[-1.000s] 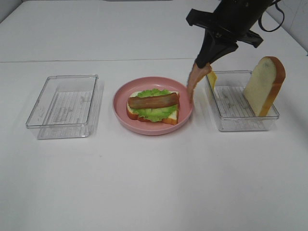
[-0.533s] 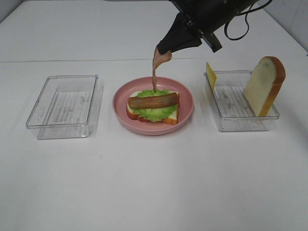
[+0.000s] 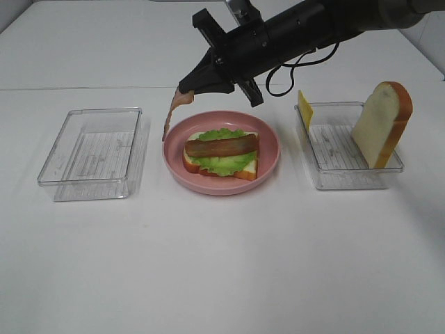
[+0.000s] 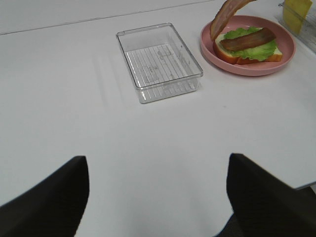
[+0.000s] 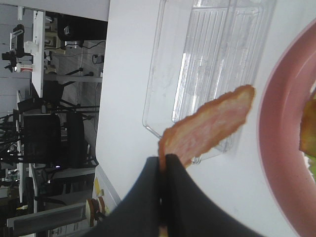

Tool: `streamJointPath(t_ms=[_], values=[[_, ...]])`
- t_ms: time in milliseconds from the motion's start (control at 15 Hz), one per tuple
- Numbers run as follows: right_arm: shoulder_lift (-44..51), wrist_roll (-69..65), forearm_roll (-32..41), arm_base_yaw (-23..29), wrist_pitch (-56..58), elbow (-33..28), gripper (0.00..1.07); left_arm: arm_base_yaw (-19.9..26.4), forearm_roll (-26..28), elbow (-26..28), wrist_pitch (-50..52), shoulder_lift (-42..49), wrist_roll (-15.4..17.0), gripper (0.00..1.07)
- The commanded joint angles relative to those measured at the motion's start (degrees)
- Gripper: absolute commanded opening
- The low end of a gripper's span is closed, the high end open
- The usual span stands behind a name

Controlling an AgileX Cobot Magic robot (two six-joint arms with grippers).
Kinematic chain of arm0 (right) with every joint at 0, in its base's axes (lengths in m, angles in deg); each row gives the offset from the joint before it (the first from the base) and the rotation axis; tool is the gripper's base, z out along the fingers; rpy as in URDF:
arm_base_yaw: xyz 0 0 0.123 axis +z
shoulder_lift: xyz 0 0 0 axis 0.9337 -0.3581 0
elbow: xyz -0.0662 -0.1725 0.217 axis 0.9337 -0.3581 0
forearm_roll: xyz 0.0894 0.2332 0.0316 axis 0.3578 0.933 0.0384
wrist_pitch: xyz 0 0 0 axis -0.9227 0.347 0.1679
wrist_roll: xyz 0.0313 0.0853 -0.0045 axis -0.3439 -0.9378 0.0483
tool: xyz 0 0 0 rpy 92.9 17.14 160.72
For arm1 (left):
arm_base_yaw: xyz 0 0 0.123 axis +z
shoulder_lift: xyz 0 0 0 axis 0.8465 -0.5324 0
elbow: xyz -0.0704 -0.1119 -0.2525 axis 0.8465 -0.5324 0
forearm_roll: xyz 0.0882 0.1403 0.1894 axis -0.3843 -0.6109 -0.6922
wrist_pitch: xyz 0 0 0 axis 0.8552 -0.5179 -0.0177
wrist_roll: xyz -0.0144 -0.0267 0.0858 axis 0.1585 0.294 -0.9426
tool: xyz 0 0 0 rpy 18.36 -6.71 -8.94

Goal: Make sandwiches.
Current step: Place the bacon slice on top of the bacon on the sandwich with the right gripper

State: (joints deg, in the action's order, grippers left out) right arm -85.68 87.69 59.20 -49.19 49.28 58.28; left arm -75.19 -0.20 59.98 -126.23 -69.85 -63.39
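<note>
A half-built sandwich (image 3: 221, 154) lies on the pink plate (image 3: 221, 186): a bread slice, green lettuce and one bacon strip. My right gripper (image 3: 186, 88) reaches across above the plate's far left rim, shut on a second bacon strip (image 3: 170, 115) that hangs down limp. In the right wrist view the gripper (image 5: 163, 163) pinches the bacon strip (image 5: 210, 127) by one end. The left gripper (image 4: 158, 197) stays open over bare table, well short of the plate (image 4: 247, 69), with nothing between its fingers (image 4: 47, 200). It is out of the high view.
An empty clear tray (image 3: 94, 153) sits left of the plate. Another clear tray (image 3: 348, 177) on the right holds an upright bread slice (image 3: 381, 124) and a yellow cheese square (image 3: 304, 109) leaning at its left wall. The table's far edge runs behind the trays.
The right arm swung left with the bacon strip, from beside the right tray, across the plate, to its far left rim. The left gripper stayed open.
</note>
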Motion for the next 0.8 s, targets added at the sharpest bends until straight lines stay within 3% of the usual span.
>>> streamJointPath(t_ms=[67,533,800], values=[[-0.3,-1.0,-4.4,-0.3,-1.7,0.1,0.0,0.1,0.2,-0.1,0.6,1.1,0.0,0.74],[-0.2,-16.7,-29.3,-0.3,-5.2,0.1,0.0,0.1,0.2,-0.1,0.6,1.1,0.0,0.74],[-0.2,-21.4,-37.4,-0.3,-6.4,0.1,0.0,0.1,0.2,-0.1,0.6,1.1,0.0,0.74]])
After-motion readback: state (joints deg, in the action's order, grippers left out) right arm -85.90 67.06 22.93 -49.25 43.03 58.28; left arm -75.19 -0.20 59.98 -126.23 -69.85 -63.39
